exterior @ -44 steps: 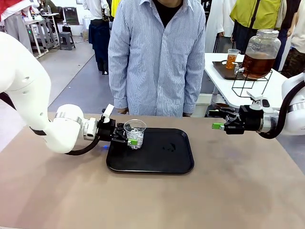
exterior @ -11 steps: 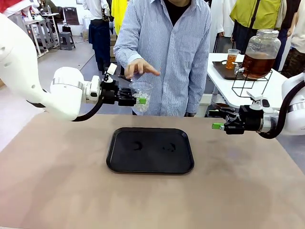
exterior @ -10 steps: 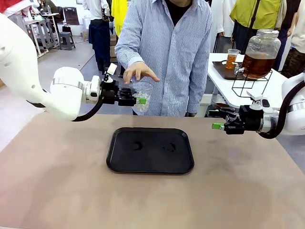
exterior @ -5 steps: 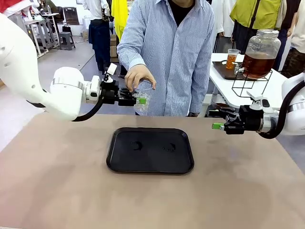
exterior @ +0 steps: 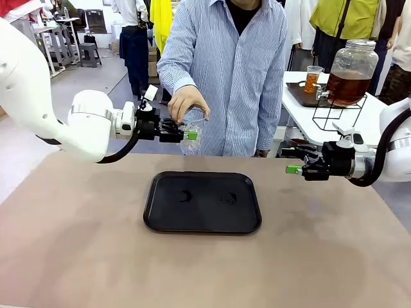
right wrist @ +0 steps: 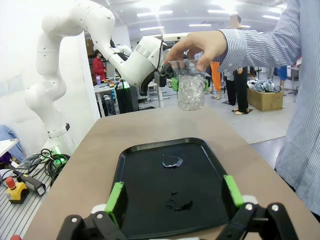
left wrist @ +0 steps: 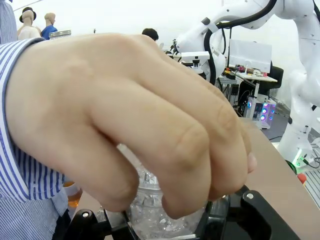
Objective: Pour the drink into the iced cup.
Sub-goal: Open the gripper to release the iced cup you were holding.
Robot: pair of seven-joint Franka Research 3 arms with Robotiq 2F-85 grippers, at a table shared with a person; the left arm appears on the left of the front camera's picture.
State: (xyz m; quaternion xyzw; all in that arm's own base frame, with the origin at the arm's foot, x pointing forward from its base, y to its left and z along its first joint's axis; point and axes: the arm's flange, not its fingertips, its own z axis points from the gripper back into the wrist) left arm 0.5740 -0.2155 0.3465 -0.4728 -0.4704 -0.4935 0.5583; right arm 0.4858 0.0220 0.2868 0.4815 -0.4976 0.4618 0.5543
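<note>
The iced cup (exterior: 191, 146), clear plastic with ice cubes in it, hangs in the air above the far edge of the black tray (exterior: 205, 217). My left gripper (exterior: 187, 135) is shut on its side. A person's hand (exterior: 186, 102) grips the cup's rim from above. In the left wrist view that hand (left wrist: 125, 120) covers most of the cup (left wrist: 155, 217). The drink (exterior: 347, 86), amber liquid in a glass dispenser jar, stands on a side table at the back right. At the right, my right gripper (exterior: 294, 169) is open and holds nothing. The right wrist view looks past it (right wrist: 174, 196) at the cup (right wrist: 189, 91).
The tray (right wrist: 145, 192) carries two small wet patches. The person in a striped shirt (exterior: 225, 70) stands at the table's far edge. A small cup of amber liquid (exterior: 313, 78) sits on a dark tray beside the jar.
The left gripper has lifted the cup off the tray and up to the person. In the last second the person's hand came down and closed on the rim. The right arm stayed still.
</note>
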